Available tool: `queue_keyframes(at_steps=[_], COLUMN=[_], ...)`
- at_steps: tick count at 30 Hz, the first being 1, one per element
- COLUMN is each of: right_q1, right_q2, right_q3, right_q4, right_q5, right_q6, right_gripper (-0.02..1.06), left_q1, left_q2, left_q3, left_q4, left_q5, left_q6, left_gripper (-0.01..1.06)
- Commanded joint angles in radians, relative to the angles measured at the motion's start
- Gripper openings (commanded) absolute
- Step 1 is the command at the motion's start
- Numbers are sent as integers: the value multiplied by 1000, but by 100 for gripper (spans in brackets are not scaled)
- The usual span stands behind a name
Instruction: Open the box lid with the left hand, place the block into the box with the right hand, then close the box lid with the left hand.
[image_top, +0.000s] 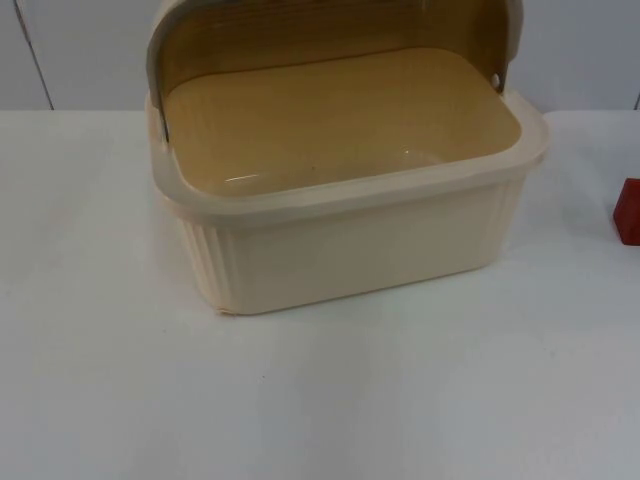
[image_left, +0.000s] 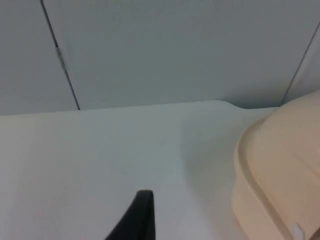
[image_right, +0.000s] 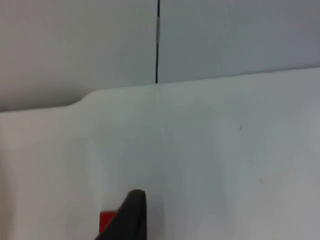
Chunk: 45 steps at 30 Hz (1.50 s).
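Observation:
A cream ribbed box (image_top: 360, 250) stands in the middle of the table in the top view. Its tinted lid (image_top: 330, 35) is swung up and back, and nothing lies inside. A red block (image_top: 628, 212) rests on the table to the right of the box, cut by the picture's edge. My left gripper (image_left: 142, 220) hovers over bare table beside the box's cream side (image_left: 280, 170), apart from it. My right gripper (image_right: 127, 217) hangs over the table with the red block (image_right: 106, 221) just beside its tip.
The white table top (image_top: 320, 400) runs wide in front of the box. A grey partition wall (image_left: 175, 50) closes off the table's far edge, and it also stands behind the table in the right wrist view (image_right: 225, 35).

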Motion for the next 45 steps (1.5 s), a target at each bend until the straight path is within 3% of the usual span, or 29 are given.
queue_keyframes(at_steps=[1,3,9,18,25,32,40,43,45], right_q1=[-3,-3,9,92,93,102,102,102,102], right_q2=[51,82,275,503,635,680,721,726,731], right_q3=[-49,-74,-86,-86,-88,-88,-88,-88,-88], right_q4=[9,35,56,48,48,48,46,46,46], right_q5=[21,12,-164,-219,-232,-275,-258,-238,-207], right_q6=[-18,-32,-50,-50,127,138,138,138,138], right_gripper=[104,104,104,104,104,104,103,97,66], left_q1=[-5,-5,-5,-5,-5,-5,-5,-5,-5], left_q2=[-1,-1,-1,-1,-1,-1,-1,-1,-1], left_q3=[-5,-5,-5,-5,-5,-5,-5,-5,-5], left_q4=[13,15,22,59,68,90,93,93,93], left_q5=[-6,-6,-6,3,12,12,12,12,12], left_q6=[-9,-9,-9,-9,-9,-11,-12,-12,-12], left_gripper=[105,105,105,105,105,105,105,105,105])
